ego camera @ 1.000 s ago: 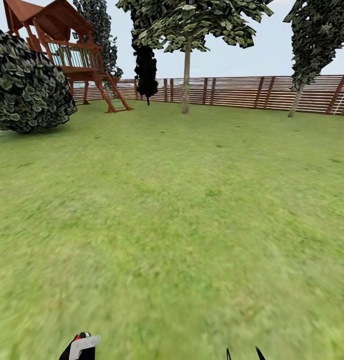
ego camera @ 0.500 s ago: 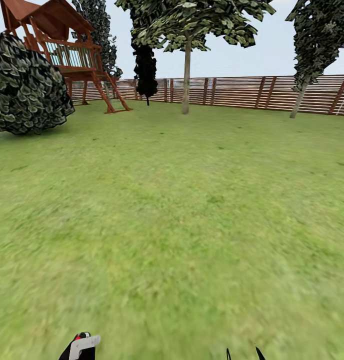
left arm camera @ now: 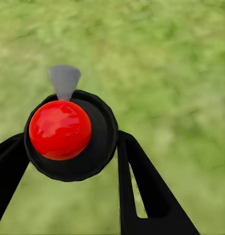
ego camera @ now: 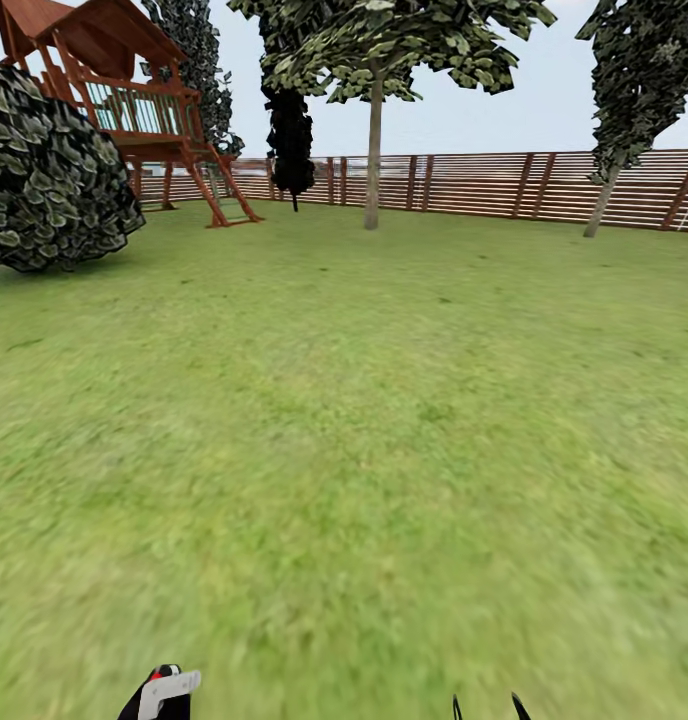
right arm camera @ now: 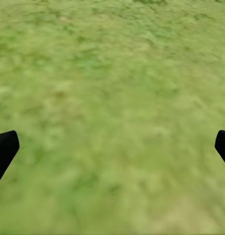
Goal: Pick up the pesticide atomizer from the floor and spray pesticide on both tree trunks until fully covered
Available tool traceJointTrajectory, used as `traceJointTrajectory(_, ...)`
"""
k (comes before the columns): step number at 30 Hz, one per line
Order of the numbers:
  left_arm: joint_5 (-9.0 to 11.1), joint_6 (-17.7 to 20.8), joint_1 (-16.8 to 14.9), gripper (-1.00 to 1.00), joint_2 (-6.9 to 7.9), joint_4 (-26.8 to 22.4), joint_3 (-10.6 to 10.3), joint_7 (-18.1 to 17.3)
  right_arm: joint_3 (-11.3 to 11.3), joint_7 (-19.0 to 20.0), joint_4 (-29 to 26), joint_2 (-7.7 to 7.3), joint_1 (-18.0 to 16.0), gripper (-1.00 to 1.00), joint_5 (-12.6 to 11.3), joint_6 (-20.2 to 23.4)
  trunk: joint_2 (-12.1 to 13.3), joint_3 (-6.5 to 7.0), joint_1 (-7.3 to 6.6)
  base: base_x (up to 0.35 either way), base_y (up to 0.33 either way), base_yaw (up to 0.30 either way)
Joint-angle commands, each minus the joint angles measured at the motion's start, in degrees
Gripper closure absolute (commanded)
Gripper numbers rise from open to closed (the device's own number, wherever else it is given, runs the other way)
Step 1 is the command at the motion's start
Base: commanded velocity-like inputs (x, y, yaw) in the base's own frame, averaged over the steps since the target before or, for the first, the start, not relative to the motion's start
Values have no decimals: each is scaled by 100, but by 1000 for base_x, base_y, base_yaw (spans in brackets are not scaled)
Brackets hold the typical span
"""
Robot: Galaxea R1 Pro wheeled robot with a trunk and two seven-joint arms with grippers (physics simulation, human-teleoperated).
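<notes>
The robot stood on a wide green lawn (ego camera: 364, 420) that ran ahead to a brown slatted fence (ego camera: 504, 185). The left gripper (left arm camera: 73, 161) had its jaws closed on the pesticide atomizer (left arm camera: 68, 134): in the left wrist view the black fingers (left arm camera: 141, 191) pressed against either side of the dark round bottle, whose red cap faced the camera with a grey nozzle tab beyond it. In the head view the atomizer (ego camera: 164, 692) showed at the bottom edge on the left, its red band and pale trigger just visible above the grass.

The right gripper (right arm camera: 112, 147) held nothing; its jaws stood wide open, 1 dark fingertip (right arm camera: 4, 149) at each side of the right wrist view with bare grass between. In the head view its 2 tips (ego camera: 489, 708) poked up at the bottom edge.

Far ahead, near the fence, stood 2 trees with pale trunks: 1 near the middle (ego camera: 374, 140) and 1 leaning at the right (ego camera: 604, 200). A black-leaved tree (ego camera: 290, 140) stood to the left of the middle one. A red wooden playhouse (ego camera: 134, 100) and a large dark bush (ego camera: 49, 170) were at the far left.
</notes>
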Motion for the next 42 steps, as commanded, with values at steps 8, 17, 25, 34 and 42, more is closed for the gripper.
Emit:
traceJointTrajectory(8,-1,-5,0,100,0,3,0,1,0,0,0,-1,0,-100,0,2,0,0,0,336,0,0)
traceJointTrajectory(17,-1,-8,0,100,0,3,0,1,0,0,0,-3,0,-100,2,1,0,0,0,336,0,0)
traceJointTrajectory(25,-1,-9,0,100,-3,4,0,1,0,0,0,-2,0,-100,-1,1,0,0,0,336,0,0)
traceJointTrajectory(34,-1,-1,0,100,-3,2,0,1,0,0,0,1,0,-100,1,0,0,0,0,336,0,0)
traceJointTrajectory(42,-1,-9,0,100,-7,1,0,1,0,0,0,-2,0,-100,3,0,0,0,0,336,0,0)
